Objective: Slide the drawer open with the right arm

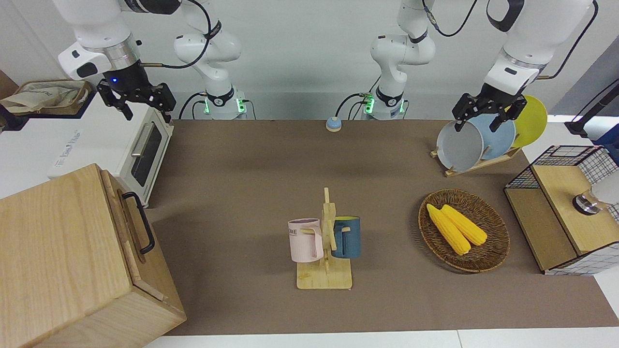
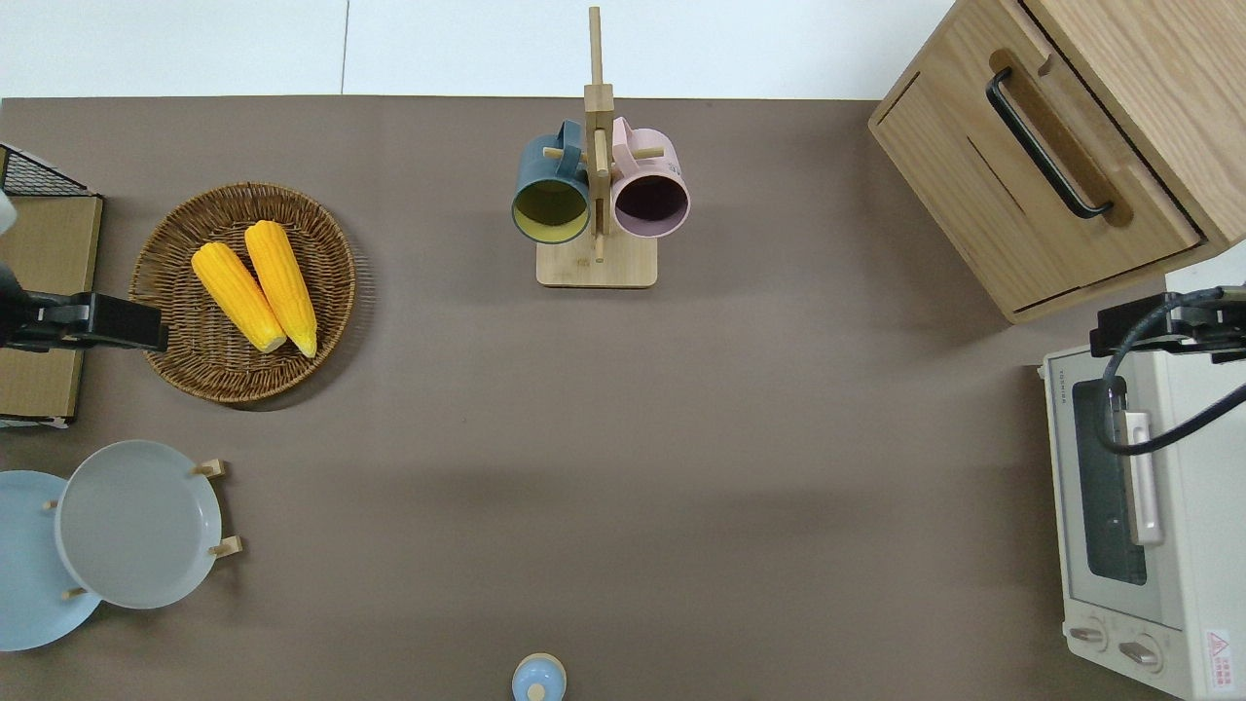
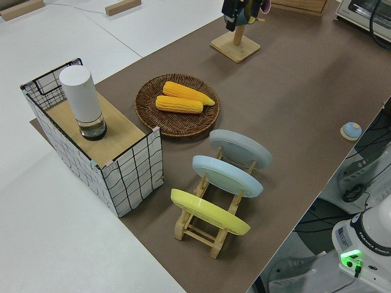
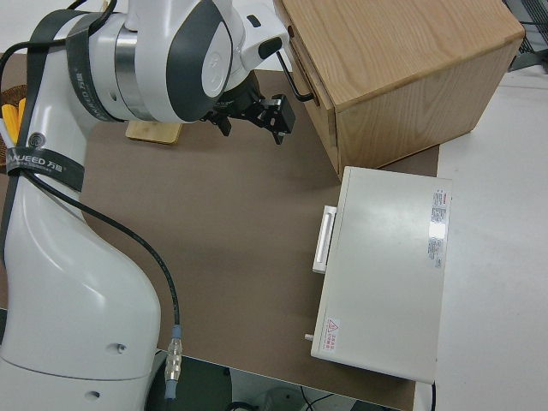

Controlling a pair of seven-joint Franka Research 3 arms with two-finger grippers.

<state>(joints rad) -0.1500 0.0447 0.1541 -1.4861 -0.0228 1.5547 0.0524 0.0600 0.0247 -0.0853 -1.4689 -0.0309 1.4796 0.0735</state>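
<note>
Wooden drawer (image 2: 1032,185) shut, handle (image 2: 1046,141) running diagonally, right end effector (image 1: 140,104) spread, empty, left arm parked.

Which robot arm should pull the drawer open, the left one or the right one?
The right one, most likely. The right gripper hangs open at the drawer's end of the table, by the toaster oven. The left gripper is at the opposite end, by the plates, and the handle looks out of its reach.

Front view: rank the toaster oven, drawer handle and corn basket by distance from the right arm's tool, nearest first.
1. Toaster oven, directly under the right tool.
2. Drawer handle, same end of the table.
3. Corn basket, toward the left arm's end.
</note>
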